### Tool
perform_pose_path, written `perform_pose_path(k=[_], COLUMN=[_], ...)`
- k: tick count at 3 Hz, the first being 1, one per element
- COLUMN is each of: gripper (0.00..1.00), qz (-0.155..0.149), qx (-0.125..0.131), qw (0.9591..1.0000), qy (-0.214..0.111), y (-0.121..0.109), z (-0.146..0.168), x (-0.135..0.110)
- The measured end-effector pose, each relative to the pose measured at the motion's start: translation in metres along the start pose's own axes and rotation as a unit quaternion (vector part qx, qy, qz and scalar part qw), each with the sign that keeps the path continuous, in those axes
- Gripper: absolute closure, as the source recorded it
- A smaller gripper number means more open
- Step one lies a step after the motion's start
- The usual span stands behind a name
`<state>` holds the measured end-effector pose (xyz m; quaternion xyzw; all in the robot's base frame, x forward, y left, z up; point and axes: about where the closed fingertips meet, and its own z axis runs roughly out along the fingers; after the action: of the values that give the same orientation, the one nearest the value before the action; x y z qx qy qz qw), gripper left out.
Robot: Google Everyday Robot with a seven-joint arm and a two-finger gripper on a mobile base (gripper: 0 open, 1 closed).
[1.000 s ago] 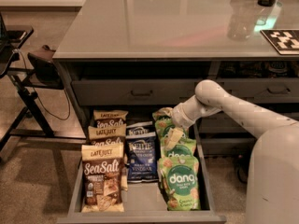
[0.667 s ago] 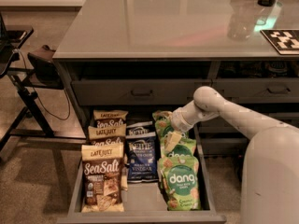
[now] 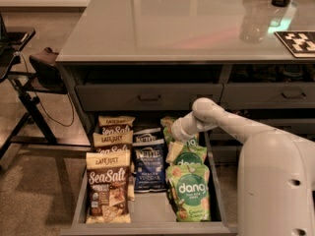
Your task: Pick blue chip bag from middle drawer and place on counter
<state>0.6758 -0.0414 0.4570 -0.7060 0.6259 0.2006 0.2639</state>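
Observation:
The blue chip bag (image 3: 149, 163) lies flat in the middle column of the open middle drawer (image 3: 217, 191), with a second dark bag (image 3: 145, 136) behind it. My gripper (image 3: 174, 132) reaches in from the right, low over the back of the green "dang" bags (image 3: 189, 193), just right of the blue bag. Its tip is hidden among the green bags. The counter (image 3: 162, 23) spreads above the drawer.
Tan "Late July Sea Salt" bags (image 3: 108, 191) fill the drawer's left column. Closed drawer fronts (image 3: 147, 97) with dark handles sit under the counter. A clear cup (image 3: 253, 21) and a marker tile (image 3: 298, 42) stand at the counter's right. A dark stand (image 3: 29, 82) is at the left.
My arm has dropped lower and shifted left, bringing the gripper closer to the drawer's back and the bags. The bags have not moved.

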Motion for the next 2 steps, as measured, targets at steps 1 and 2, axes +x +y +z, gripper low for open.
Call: perform_pose_path(k=[1,2], gripper=[0.0,0.0], qz=[0.001,0.015], qx=[-0.003,-0.014], qw=[0.9999,0.9996], qy=[0.01,0.017], y=[-0.008,-0.004], z=[0.019,0.036], x=[0.008,0.017])
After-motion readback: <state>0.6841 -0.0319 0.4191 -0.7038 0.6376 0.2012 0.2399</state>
